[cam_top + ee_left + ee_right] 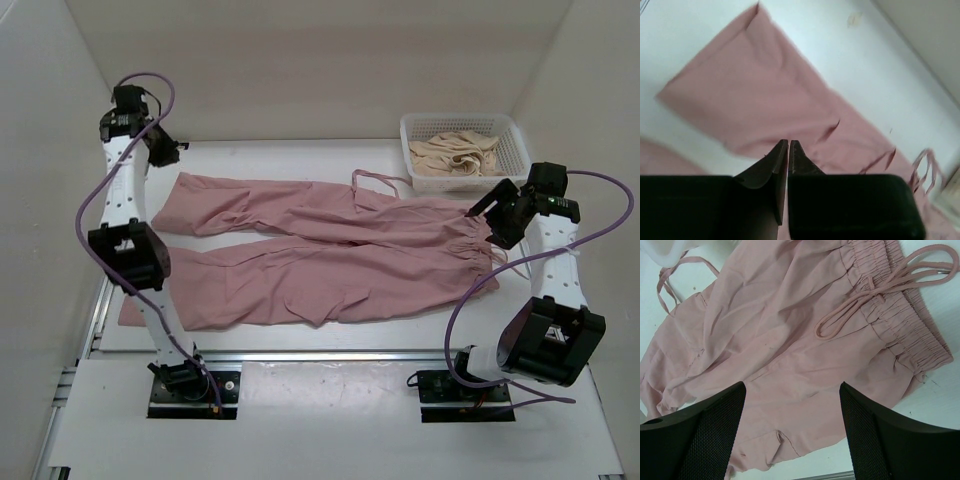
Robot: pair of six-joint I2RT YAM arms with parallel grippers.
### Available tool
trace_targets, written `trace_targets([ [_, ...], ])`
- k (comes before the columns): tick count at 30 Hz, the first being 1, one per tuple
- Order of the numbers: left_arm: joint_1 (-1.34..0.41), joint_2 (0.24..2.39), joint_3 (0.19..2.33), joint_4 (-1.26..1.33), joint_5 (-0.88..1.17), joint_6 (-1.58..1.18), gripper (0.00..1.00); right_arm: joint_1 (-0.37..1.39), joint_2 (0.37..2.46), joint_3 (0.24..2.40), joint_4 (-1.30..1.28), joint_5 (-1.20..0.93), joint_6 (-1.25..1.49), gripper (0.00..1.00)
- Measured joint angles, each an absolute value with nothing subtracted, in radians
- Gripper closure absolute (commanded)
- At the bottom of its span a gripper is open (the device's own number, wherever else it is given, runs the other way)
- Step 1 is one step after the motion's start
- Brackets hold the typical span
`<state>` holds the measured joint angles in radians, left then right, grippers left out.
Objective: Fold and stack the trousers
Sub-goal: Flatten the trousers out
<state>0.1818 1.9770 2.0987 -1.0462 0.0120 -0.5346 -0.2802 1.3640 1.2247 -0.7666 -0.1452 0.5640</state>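
White walls box in a white worktop, and across it lie the dusty-pink, thin soft-fabric trousers, flat and full length. The waist is on my right and both legs run off to my left, the near one reaching the front-left edge. Nothing is folded yet by the look of it, so I judge we're at the very start: lining up for the first fold.

Left pincer hangs above the far leg's cuff, fingers pressed together, pinching nothing, with clear air between it and the fabric. Right pincer hovers over the waist end, fingers spread wide, with the gathered elastic waistband and the looped pink drawstring just beyond the tips. It isn't touching cloth either.

Off at the far right corner stands a white plastic lattice basket with a crumpled beige cloth in it, just beside the waist.

What next? I reckon the left must open and drop onto that cuff while the right comes down on the waistband's far corner. Both need to pinch only that leg's fabric, so the far leg can be carried over onto the near one. This cloth is thin and will likely sag and wrinkle, so the lift calls for both ends rising evenly.
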Motion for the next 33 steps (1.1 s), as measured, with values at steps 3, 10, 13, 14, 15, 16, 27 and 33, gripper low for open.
trace_targets([
  [3, 0.172, 2.159, 2.292, -1.050, 0.007, -0.539, 0.77, -0.280, 1.364, 1.224, -0.766, -0.158, 0.564, 0.20],
  [10, 0.152, 2.499, 2.397, -1.100, 0.002, -0.548, 0.13, -0.280, 1.364, 1.214, -0.760, -0.167, 0.564, 0.20],
  [13, 0.146, 2.562, 2.398, -1.114, 0.000, -0.558, 0.13, -0.280, 1.364, 1.212, -0.760, -0.167, 0.564, 0.20],
  [14, 0.144, 2.571, 2.399, -1.115, -0.001, -0.559, 0.15, -0.280, 1.364, 1.212, -0.760, -0.167, 0.564, 0.20],
  [15, 0.143, 2.572, 2.408, -1.119, -0.001, -0.562, 0.16, -0.280, 1.364, 1.212, -0.760, -0.167, 0.564, 0.20],
  [16, 0.142, 2.572, 2.417, -1.118, -0.001, -0.563, 0.18, -0.280, 1.366, 1.212, -0.760, -0.166, 0.562, 0.20],
  [27, 0.143, 2.659, 2.539, -1.091, 0.007, -0.590, 0.87, -0.280, 1.404, 1.210, -0.760, -0.159, 0.549, 0.20],
  [33, 0.149, 2.737, 2.654, -1.038, 0.045, -0.601, 0.90, -0.280, 1.405, 1.200, -0.760, -0.148, 0.543, 0.21],
])
